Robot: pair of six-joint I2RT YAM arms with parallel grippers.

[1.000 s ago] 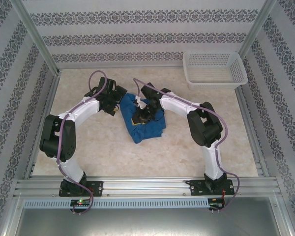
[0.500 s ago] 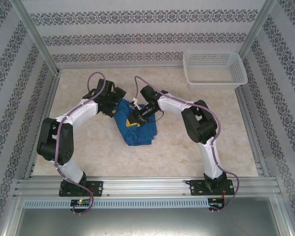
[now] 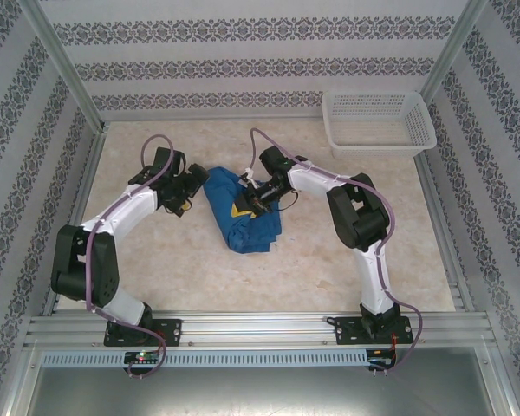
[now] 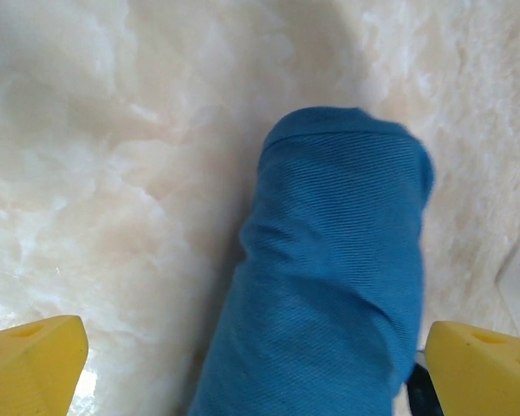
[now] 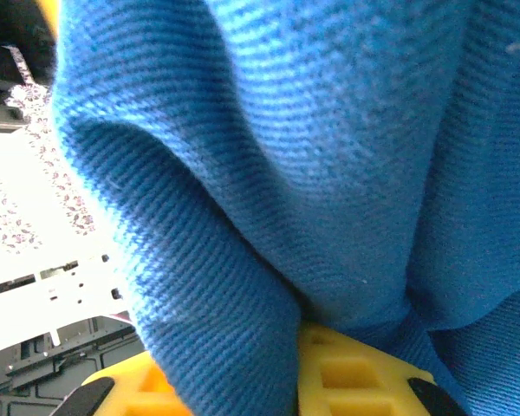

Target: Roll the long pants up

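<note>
- Since half a second ago, a leftward retreat by the left gripper (image 3: 193, 184), now just beside the pants (image 3: 243, 217) rather than over them.
- Same spot as before for the right gripper (image 3: 250, 204), on top of the pants, mid-table (image 3: 329, 269), well apart from the basket (image 3: 377, 121).
- From the left wrist: yellow fingers (image 4: 30, 364) spread wide, a rolled blue end lying ahead between them on the marble.
- From the right wrist, unseen from above: yellow pads (image 5: 355, 377) pinching a fold of the cloth.
</note>
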